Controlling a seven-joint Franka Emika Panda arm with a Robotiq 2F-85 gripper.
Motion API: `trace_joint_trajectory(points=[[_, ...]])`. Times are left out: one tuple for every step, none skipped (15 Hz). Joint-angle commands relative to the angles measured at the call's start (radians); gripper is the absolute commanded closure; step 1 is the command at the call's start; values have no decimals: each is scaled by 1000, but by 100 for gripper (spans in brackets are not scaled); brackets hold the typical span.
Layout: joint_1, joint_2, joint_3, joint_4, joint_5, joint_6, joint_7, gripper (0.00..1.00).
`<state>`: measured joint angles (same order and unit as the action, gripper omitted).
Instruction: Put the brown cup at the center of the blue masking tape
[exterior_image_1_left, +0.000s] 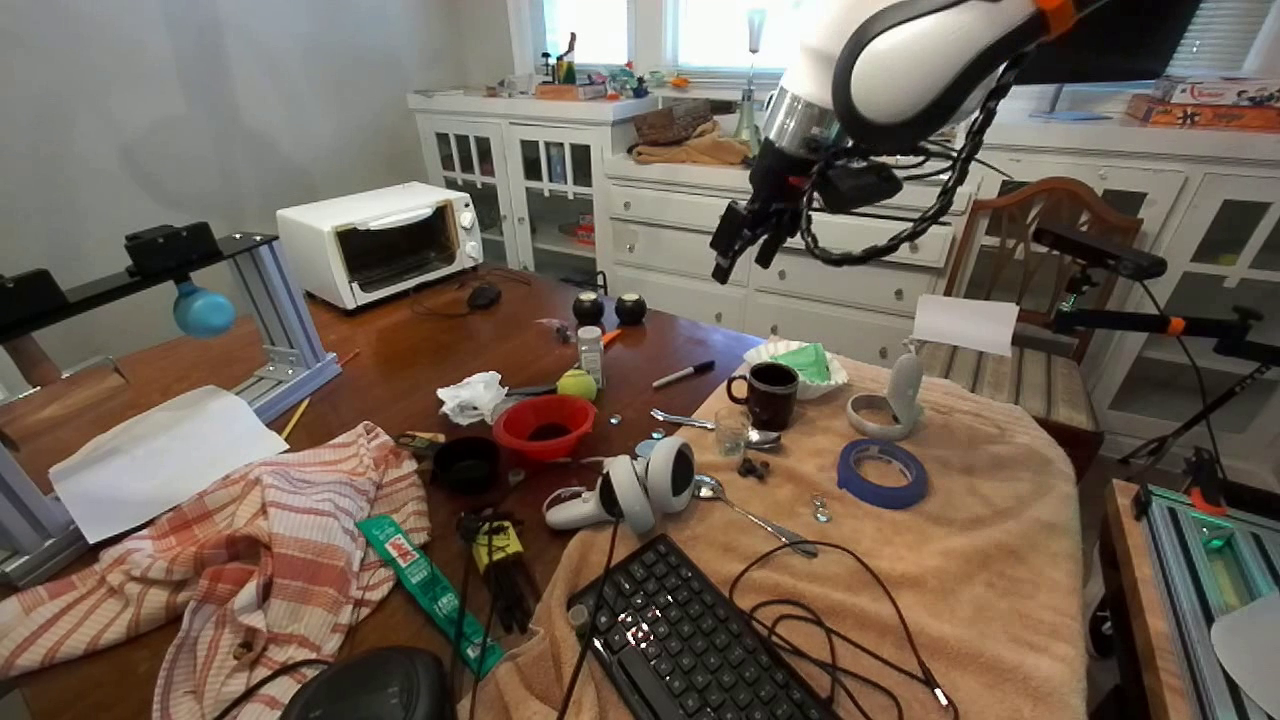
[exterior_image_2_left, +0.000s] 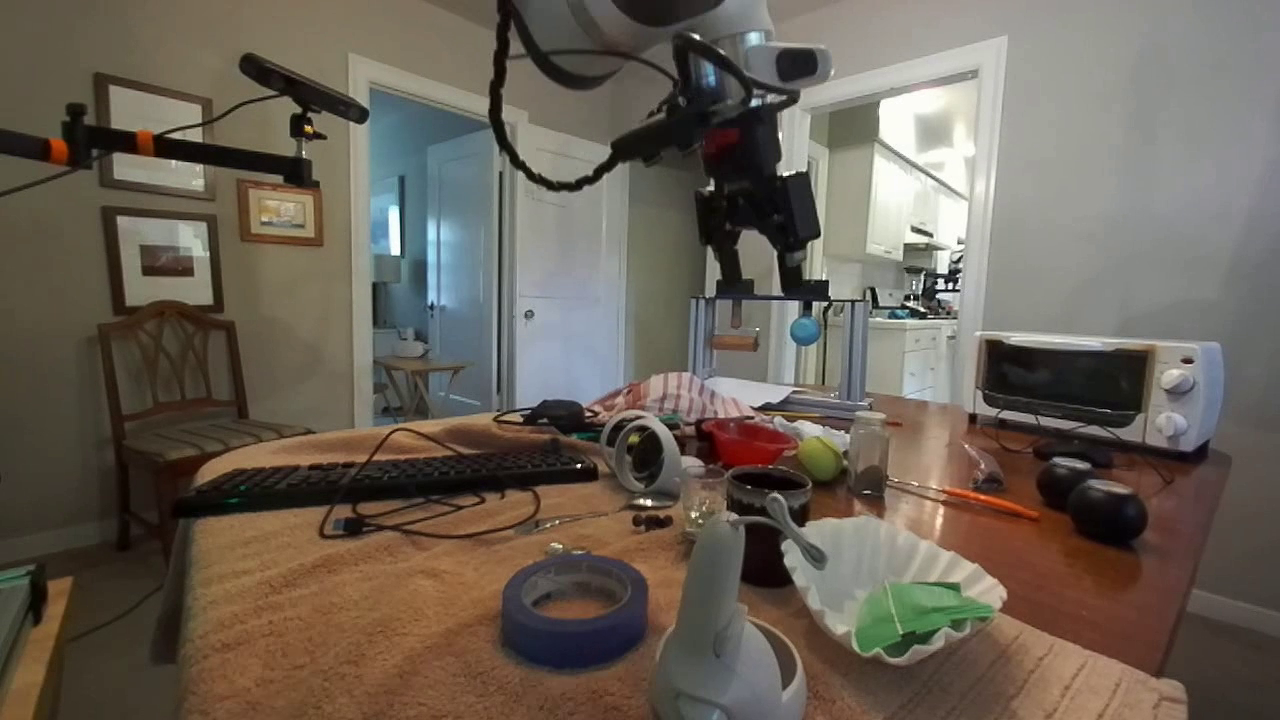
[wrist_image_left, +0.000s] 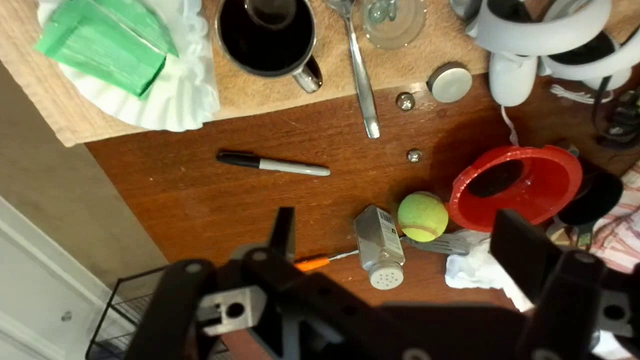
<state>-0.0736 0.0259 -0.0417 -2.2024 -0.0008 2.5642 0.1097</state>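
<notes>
The brown cup stands upright on the tan towel, near the towel's edge; it also shows in an exterior view and at the top of the wrist view, partly cut off. The blue masking tape lies flat on the towel, a short way from the cup; it also shows in an exterior view but is out of the wrist view. My gripper is high above the table, apart from cup and tape. Its fingers stand wide apart with nothing between them, as the wrist view shows.
A white controller stands close to the tape and cup. A pleated paper dish with a green packet sits beside the cup. A clear glass and spoons are close by. A red bowl, salt shaker and keyboard lie around.
</notes>
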Motion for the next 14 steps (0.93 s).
trace_joint_trajectory(points=[[18, 153, -18, 118, -196, -26, 17, 0], [24, 182, -26, 148, -236, -65, 14, 0], [30, 209, -38, 176, -280, -111, 21, 0], [38, 237, -50, 202, -320, -135, 31, 0], [43, 256, -61, 226, -352, -171, 38, 0], [45, 271, -66, 244, -358, -196, 42, 0], [29, 221, -52, 177, -306, -130, 6, 0], [32, 239, -58, 197, -319, -149, 9, 0], [33, 251, -61, 212, -325, -159, 9, 0], [35, 257, -63, 220, -327, -163, 10, 0], [36, 260, -64, 224, -328, -166, 10, 0], [29, 258, -57, 222, -318, -165, -31, 0], [21, 259, -49, 223, -304, -194, -82, 0], [16, 263, -46, 222, -302, -200, -127, 0]])
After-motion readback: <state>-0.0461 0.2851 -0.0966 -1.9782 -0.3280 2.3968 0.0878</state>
